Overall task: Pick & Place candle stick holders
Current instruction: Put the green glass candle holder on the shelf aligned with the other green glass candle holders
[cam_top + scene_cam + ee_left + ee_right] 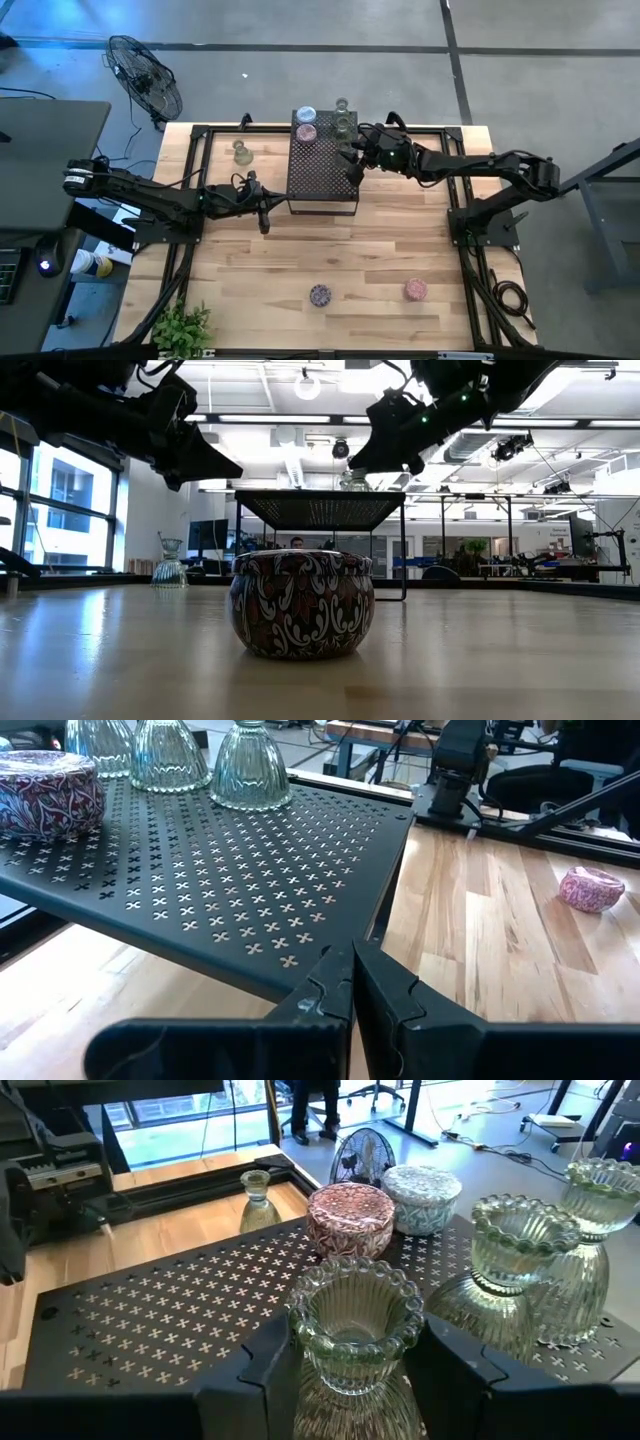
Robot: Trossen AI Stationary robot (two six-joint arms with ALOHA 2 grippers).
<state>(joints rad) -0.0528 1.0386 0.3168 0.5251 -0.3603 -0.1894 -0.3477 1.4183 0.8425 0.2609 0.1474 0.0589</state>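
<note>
High view, right gripper point(352, 152): over the right edge of the black stand point(322, 175), fingers either side of a clear ribbed glass holder point(346, 150).
High view, left gripper point(262, 208): just beside the stand's left front corner, above the table point(300, 260), carrying nothing.
High view, on the stand: a pale blue holder point(306, 114), a pink holder point(306, 132) and clear glass holders point(343, 122), all at the stand's far end.
High view, off the stand: one clear holder point(241, 152) to the stand's left; a purple holder point(320, 295) and a second pink one point(415, 290) well apart from the stand, toward the table's front.
Low view: a patterned tin-like holder point(302, 603) sits in front of the stand point(320, 510); a clear glass one point(170, 568) stands to the stand's left.
Left wrist view: the fingers point(330, 995) are pressed together, empty, near the stand's corner point(230, 870); three glass holders point(250, 765) and a patterned one point(45, 792) rest on it.
Right wrist view: fingers point(265, 1370) parted around the ribbed glass holder point(355, 1335), close on both sides; whether they press it I cannot tell. Further glass holders point(520, 1245) stand beside it, with the pink point(350, 1218) and pale point(422, 1198) ones behind.
</note>
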